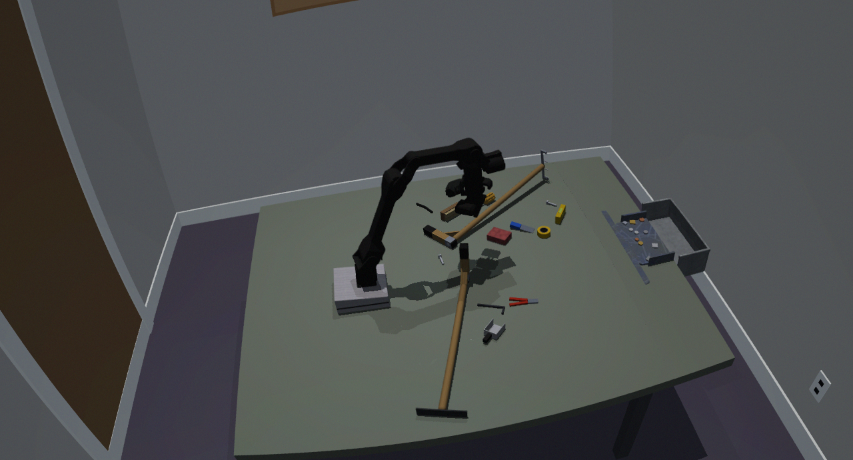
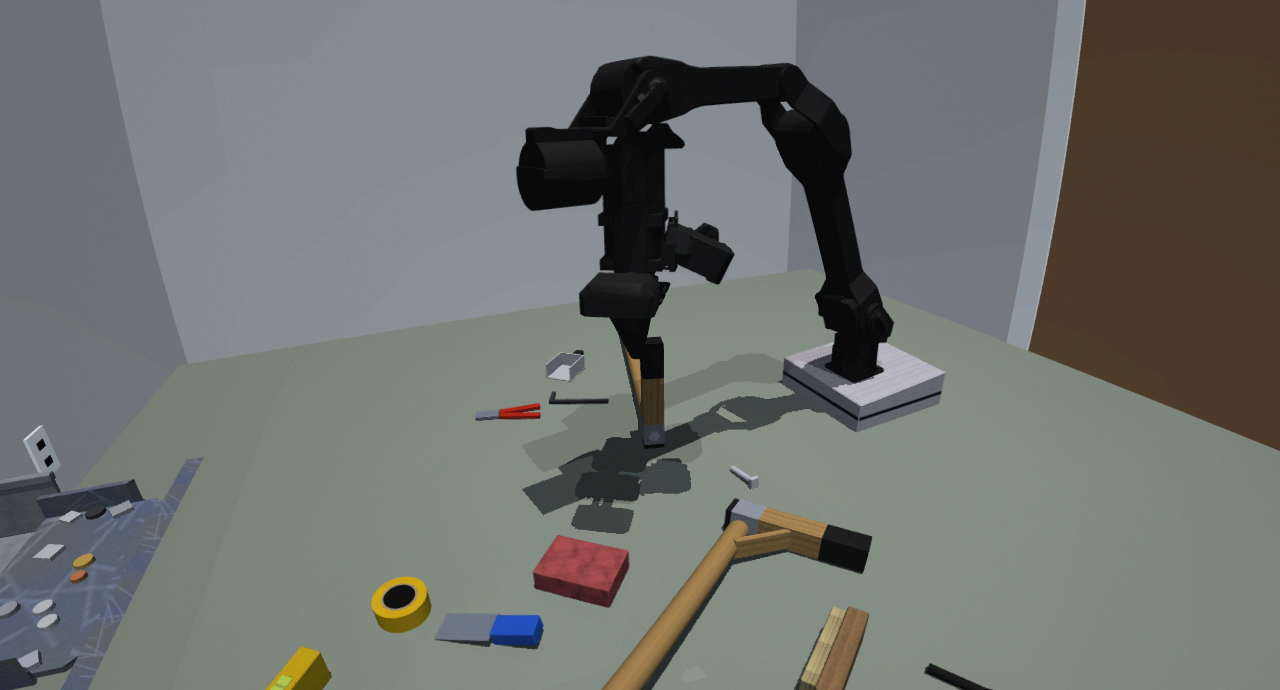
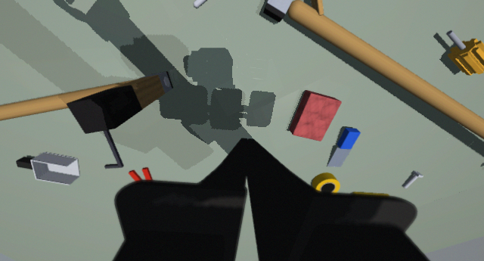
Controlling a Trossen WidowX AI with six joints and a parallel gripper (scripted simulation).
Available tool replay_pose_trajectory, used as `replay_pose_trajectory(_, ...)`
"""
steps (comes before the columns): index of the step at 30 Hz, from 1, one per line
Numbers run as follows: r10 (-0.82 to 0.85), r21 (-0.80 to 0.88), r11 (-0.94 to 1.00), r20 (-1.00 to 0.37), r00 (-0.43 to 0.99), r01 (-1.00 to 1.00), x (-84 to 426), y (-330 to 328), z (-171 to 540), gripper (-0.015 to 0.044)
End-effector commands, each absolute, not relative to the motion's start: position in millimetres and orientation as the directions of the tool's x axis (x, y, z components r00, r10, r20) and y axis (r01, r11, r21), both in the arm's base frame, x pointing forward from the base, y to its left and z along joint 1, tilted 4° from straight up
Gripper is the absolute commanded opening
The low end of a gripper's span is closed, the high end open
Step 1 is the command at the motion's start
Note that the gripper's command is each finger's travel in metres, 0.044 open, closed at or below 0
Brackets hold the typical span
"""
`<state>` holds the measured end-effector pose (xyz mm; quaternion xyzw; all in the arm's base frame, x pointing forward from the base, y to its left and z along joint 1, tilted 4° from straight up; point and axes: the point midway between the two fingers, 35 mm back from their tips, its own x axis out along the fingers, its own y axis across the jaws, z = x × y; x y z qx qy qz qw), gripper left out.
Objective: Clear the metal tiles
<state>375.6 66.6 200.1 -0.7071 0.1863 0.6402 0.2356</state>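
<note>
The gripper (image 1: 468,210) (image 2: 638,351) (image 3: 246,144), fingers pressed together on nothing, hangs near the upright wooden grip (image 1: 464,263) (image 2: 652,404) (image 3: 150,91), probably best pinched mid-block, of the long scraper (image 1: 454,344) (image 2: 632,374) (image 3: 34,102), likely rigid and blade-heavy, lying across the table (image 1: 298,368) (image 2: 358,471) (image 3: 242,23).

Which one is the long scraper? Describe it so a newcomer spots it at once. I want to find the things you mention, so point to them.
From the arm's white base (image 1: 360,291) (image 2: 899,399), look to the table's near edge in the top view. The scraper (image 1: 453,350) (image 3: 26,105) is the long wooden pole reaching toward it. Its far end carries a flat black blade; the other long pole (image 1: 500,201) (image 2: 675,614) (image 3: 378,60) ends in a pronged metal head.
</note>
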Motion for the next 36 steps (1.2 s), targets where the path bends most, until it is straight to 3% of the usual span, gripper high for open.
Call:
replay_pose_trajectory(1, 0.037, -0.095, -0.782, -0.994, 0.107, -0.616, 375, 47, 198, 0.0000)
replay_pose_trajectory(36, 0.014, -0.092, -0.408, -0.995, 0.094, -0.909, 336, -105, 188, 0.0000)
